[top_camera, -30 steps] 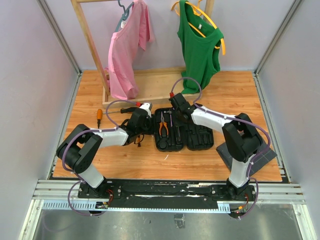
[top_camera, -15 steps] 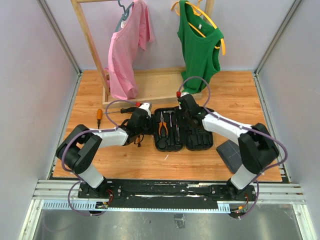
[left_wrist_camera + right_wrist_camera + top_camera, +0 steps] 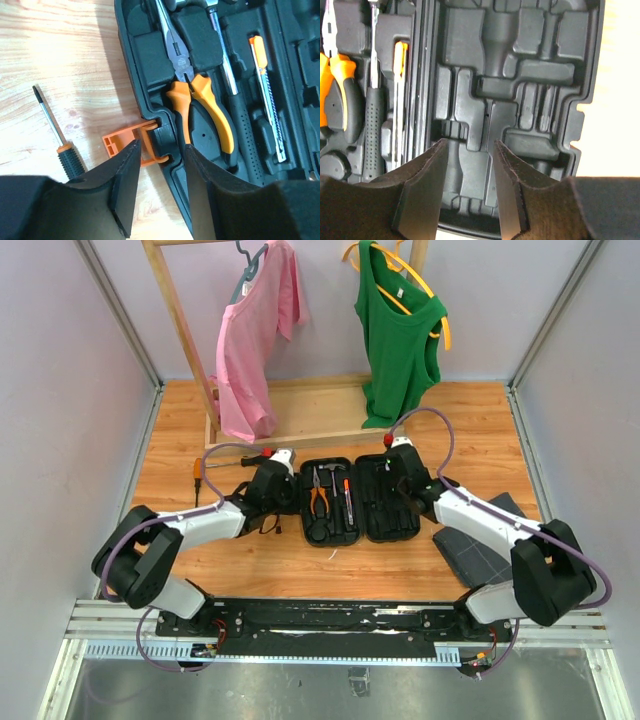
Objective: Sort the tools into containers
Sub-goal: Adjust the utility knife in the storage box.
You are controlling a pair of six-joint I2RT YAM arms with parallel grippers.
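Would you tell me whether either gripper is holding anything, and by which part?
Nothing is held: the left gripper and the right gripper both stand open.

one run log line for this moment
stage: sorting | left gripper: open over orange latch | right gripper: open over empty case right half | stowed: pliers, hammer | loose on table: screwdriver
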